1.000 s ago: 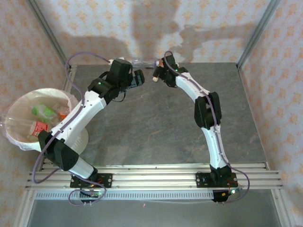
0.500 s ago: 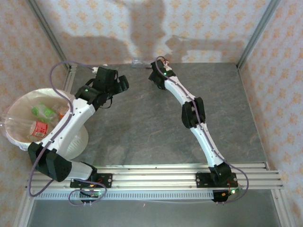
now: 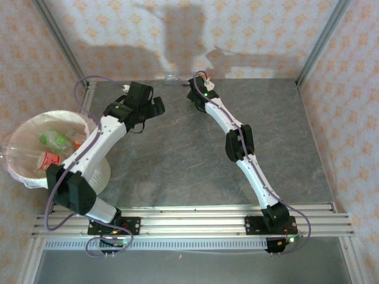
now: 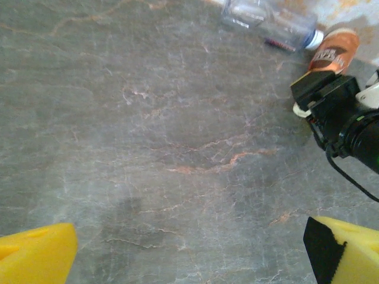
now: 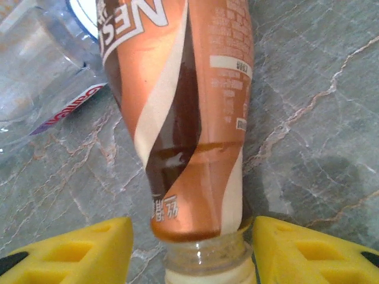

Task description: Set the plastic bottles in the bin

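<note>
Top external view: the bin [image 3: 19, 173] at 9 o'clock holds several bottles [image 3: 50, 142]. Two are left at 12 o'clock. The right gripper [image 5: 192, 251] straddles the brown bottle [image 5: 189, 118], though I cannot tell whether it has clamped. A clear bottle [image 5: 41, 65] lies just beside. The left gripper [image 4: 189, 248] is spread wide and empty.

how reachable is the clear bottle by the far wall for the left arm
Probably yes: the left gripper hangs open over bare table, nothing between it and the clear bottle. The right gripper, straddling the brown bottle alongside, could crowd it.
</note>
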